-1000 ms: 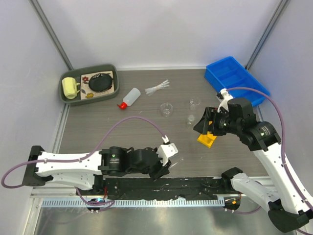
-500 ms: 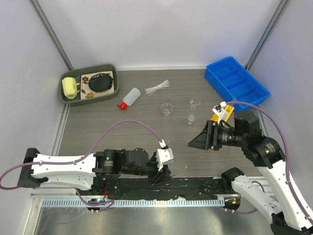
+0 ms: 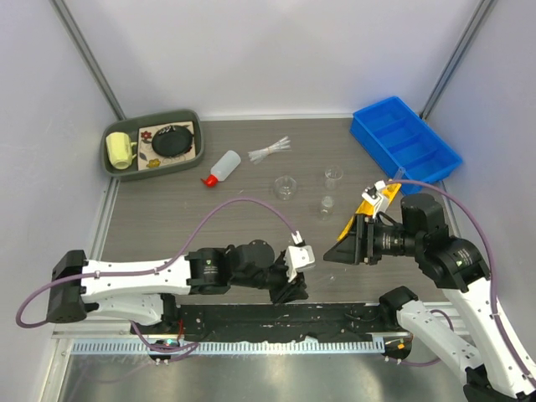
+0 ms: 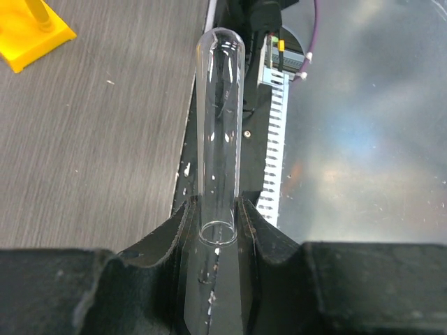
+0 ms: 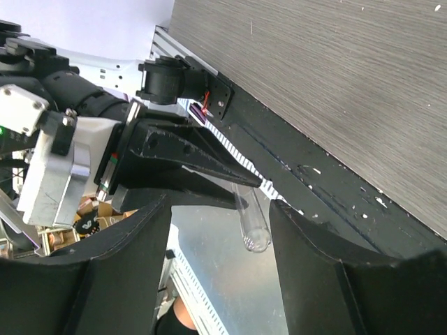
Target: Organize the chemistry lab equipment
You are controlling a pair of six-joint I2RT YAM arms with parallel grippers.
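Note:
My left gripper [image 3: 295, 283] is shut on a clear glass test tube [image 4: 218, 132], which sticks out past its fingertips over the table's near edge. My right gripper [image 3: 342, 249] is open and points left at it. In the right wrist view the tube's round end [image 5: 253, 227] hangs between my open right jaws [image 5: 220, 265], touching neither. The yellow rack [image 3: 367, 206] lies partly hidden behind the right arm. The white squeeze bottle [image 3: 223, 165], the pipettes [image 3: 270, 151] and three small beakers [image 3: 286, 186] [image 3: 333, 177] [image 3: 326, 205] lie farther back.
A blue compartment tray [image 3: 404, 136] stands at the back right. A green tray [image 3: 149, 124] at the back left holds a yellow mug [image 3: 121, 150] and a round black object [image 3: 173, 139]. A black strip and a metal rail run along the near edge.
My left gripper has moved right along the near edge with the tube in it. My right gripper has turned to point left and now faces the tube's end.

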